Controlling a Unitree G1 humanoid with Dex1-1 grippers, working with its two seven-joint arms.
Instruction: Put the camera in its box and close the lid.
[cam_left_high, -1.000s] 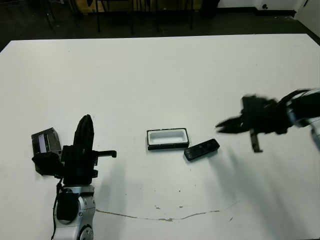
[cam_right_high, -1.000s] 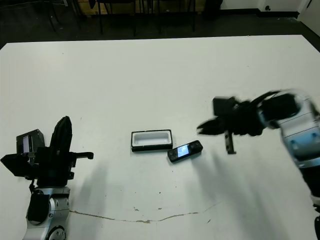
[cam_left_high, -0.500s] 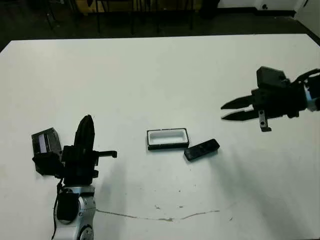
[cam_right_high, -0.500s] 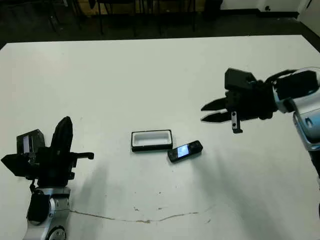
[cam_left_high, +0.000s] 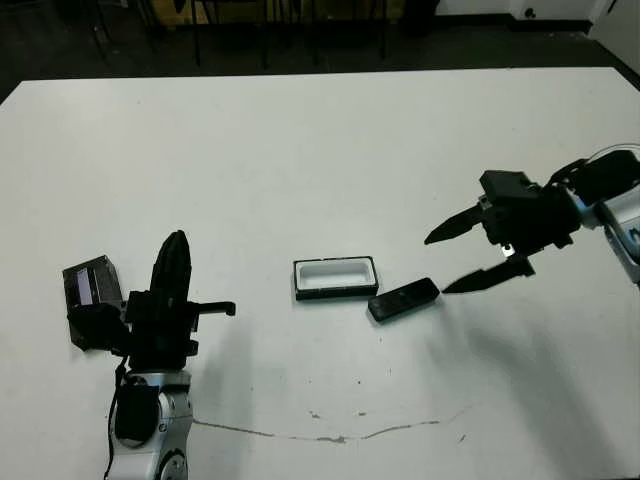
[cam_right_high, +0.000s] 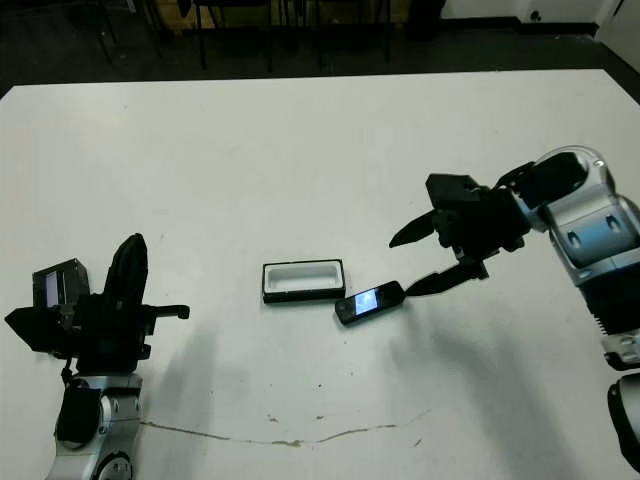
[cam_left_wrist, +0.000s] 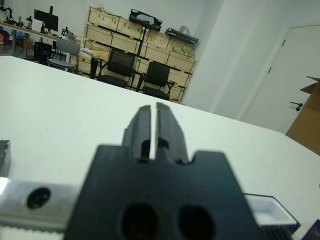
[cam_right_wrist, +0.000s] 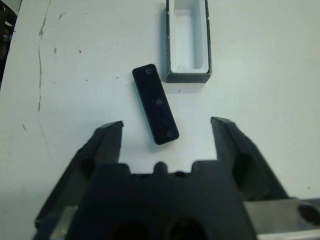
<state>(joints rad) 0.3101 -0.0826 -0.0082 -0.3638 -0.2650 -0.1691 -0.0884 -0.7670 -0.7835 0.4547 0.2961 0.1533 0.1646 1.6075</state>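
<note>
The camera (cam_left_high: 403, 299) is a slim black bar lying flat on the white table, just right of the box (cam_left_high: 336, 293). That box is a small black tray with white lining, and it holds nothing. My right gripper (cam_left_high: 438, 265) hovers open just right of the camera. In the right wrist view its wide-spread fingers frame the camera (cam_right_wrist: 155, 103), with the box (cam_right_wrist: 188, 77) beyond. The lid (cam_left_high: 90, 281), black with a pale strip, lies at the far left. My left gripper (cam_left_high: 175, 240) stands beside it, shut on nothing and pointing upward.
A thin brown scratch line (cam_left_high: 330, 435) runs across the table near the front edge. Dark floor and chair legs (cam_left_high: 230, 30) lie beyond the table's far edge. Stacked wooden crates and chairs (cam_left_wrist: 140, 60) show in the left wrist view.
My right gripper has come down and to the left, toward the camera, and its fingers have spread wide. The left arm, camera, box and lid have not moved.
</note>
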